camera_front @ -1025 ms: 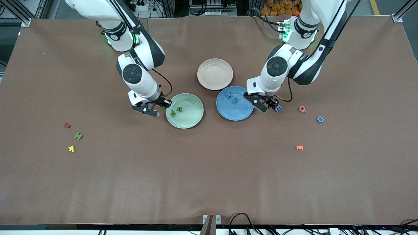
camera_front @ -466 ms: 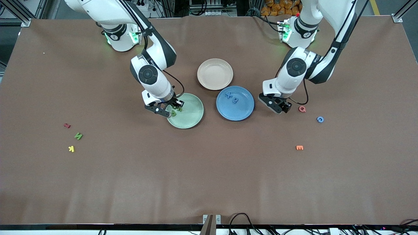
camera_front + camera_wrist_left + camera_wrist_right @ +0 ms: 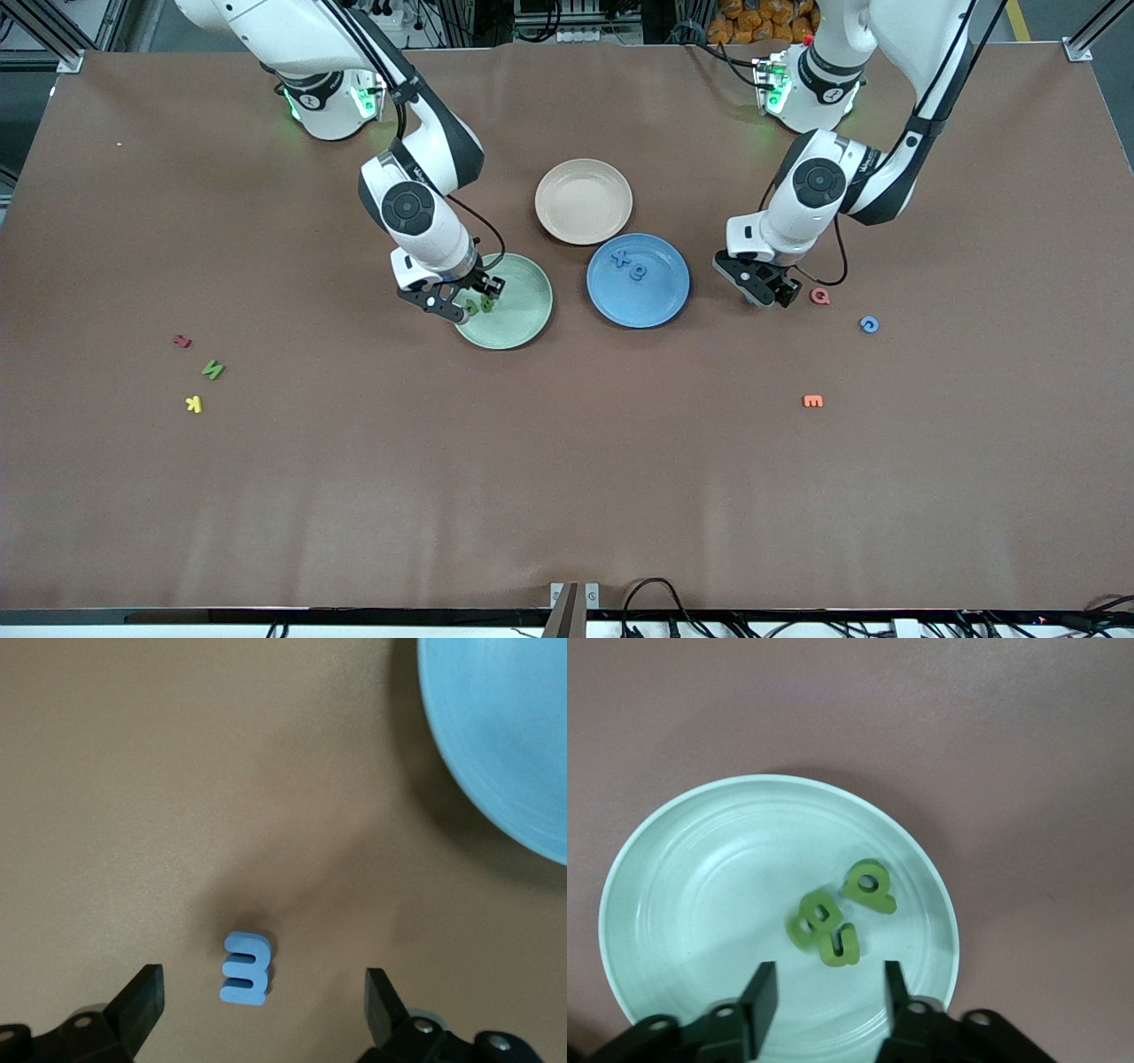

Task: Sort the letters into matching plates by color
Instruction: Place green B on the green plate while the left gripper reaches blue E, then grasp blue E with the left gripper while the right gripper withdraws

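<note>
The right gripper (image 3: 462, 299) hangs over the green plate (image 3: 682, 904), its fingers spread with nothing between them. Three green letters (image 3: 833, 920) lie bunched in that plate. The left gripper (image 3: 767, 292) is down over the table just beside the blue plate (image 3: 660, 301), spread wide around a blue letter (image 3: 244, 968), maybe an M. Two blue letters (image 3: 630, 266) sit in the blue plate.

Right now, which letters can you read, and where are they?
"M": blue letter, table.
"Q": red letter, table.
"E": orange letter, table.
"N": green letter, table.
"K": yellow letter, table.
"X": letter in blue plate.
Other letters: too small to read.
</note>
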Controlling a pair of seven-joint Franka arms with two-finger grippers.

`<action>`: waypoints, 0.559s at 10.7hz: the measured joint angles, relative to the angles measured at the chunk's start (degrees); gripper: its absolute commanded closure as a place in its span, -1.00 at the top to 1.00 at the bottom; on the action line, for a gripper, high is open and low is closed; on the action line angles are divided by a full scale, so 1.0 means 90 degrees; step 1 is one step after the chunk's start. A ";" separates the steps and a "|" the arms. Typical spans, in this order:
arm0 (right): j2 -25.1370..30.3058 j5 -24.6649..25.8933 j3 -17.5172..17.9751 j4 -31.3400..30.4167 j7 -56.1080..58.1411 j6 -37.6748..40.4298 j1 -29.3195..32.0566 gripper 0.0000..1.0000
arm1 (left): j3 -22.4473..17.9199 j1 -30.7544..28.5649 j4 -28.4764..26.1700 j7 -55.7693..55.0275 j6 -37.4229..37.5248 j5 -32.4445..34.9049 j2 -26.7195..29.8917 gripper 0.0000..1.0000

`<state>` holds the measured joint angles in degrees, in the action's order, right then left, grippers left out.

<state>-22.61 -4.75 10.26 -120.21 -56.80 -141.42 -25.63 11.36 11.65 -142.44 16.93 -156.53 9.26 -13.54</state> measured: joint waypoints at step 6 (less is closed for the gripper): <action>0.0000 0.0003 -0.0474 0.0102 0.0442 0.0163 0.0001 1.00 | -0.0063 0.0001 -0.0009 0.0000 -0.0233 0.0000 -0.0285 0.79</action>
<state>-22.61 -4.72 6.00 -119.29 -52.82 -139.95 -25.62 10.79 11.66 -142.52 16.94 -158.62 9.26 -16.11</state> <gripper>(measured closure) 0.000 0.035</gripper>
